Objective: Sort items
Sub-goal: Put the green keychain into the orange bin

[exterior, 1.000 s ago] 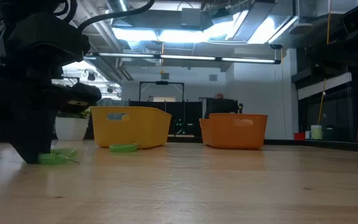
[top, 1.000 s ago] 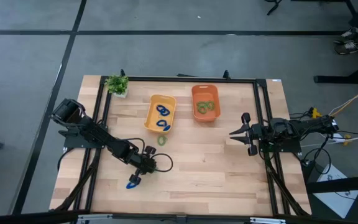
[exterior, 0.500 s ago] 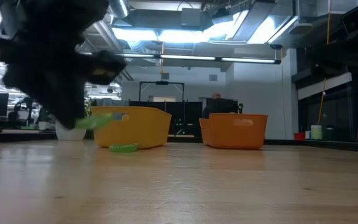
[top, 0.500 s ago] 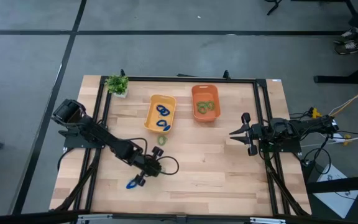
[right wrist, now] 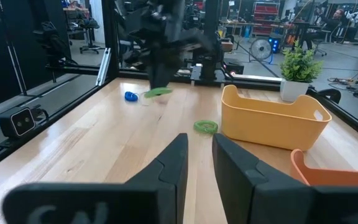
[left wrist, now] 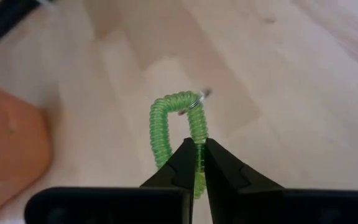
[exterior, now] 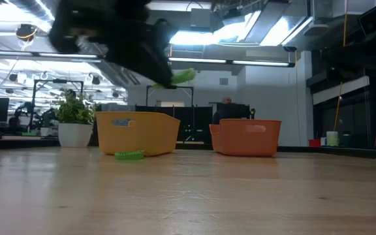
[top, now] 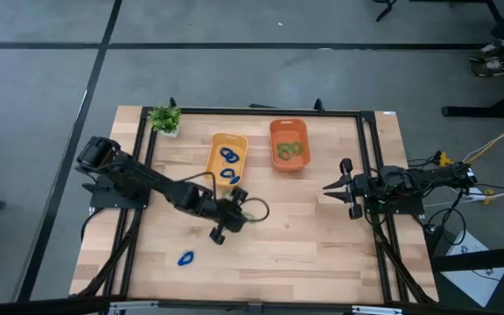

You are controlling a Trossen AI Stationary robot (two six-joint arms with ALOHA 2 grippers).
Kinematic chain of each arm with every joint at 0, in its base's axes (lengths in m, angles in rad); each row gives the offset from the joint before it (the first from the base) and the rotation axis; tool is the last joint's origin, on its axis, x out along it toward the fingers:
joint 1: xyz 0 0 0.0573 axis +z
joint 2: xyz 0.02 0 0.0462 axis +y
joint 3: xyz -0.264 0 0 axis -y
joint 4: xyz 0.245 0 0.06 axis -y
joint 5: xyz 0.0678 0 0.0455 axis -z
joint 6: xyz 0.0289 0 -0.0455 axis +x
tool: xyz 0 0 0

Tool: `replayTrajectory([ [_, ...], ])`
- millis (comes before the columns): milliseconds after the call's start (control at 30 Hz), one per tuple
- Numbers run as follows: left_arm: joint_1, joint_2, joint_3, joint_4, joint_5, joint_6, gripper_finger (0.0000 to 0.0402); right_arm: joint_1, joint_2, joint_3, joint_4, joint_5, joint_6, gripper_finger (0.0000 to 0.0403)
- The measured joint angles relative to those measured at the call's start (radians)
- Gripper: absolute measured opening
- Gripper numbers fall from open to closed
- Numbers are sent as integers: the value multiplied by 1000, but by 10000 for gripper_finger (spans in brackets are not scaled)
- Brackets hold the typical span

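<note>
My left gripper (top: 243, 213) is over the table's middle, below the yellow bin (top: 227, 159), and is shut on a green coiled ring (left wrist: 174, 118), which is high off the wood in the low view (exterior: 182, 76). A blue ring (top: 185, 258) lies flat near the front edge. Another green ring (exterior: 130, 155) lies flat on the table just in front of the yellow bin. The yellow bin holds blue rings and the orange bin (top: 289, 144) holds green ones. My right gripper (top: 344, 185) waits at the table's right side, open with nothing between its fingers. My left gripper pinches one side of the green ring's loop (left wrist: 196, 152) between its two fingertips. The rest of the loop sticks out past the tips. The fingers slant down toward the table's right. The ring is lifted clear of the table.
A small potted plant (top: 164, 118) stands at the far left corner. The two bins sit side by side at the far middle. Black frame rails run along both sides and the far edge. Bare wood lies between the two grippers.
My left gripper has risen from the table near the blue ring and swung toward the table's right and far side, rolling as it went. It has carried the green ring up off the wood. The blue ring has stayed where it was.
</note>
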Motion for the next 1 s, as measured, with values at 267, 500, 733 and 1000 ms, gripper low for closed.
replayTrajectory([
  [267, 111, 0, 45, 10, -1, 156, 13, 0, 0, 0, 0, 0, 0, 75],
  [500, 209, 0, 68, 59, 0, 260, 13, 0, 0, 0, 0, 0, 0, 75],
  [733, 314, -1, 69, 168, 22, 312, 13, 0, 0, 0, 0, 0, 0, 75],
  [1000, 410, -1, 68, 282, 51, 307, 13, 0, 0, 0, 0, 0, 0, 75],
])
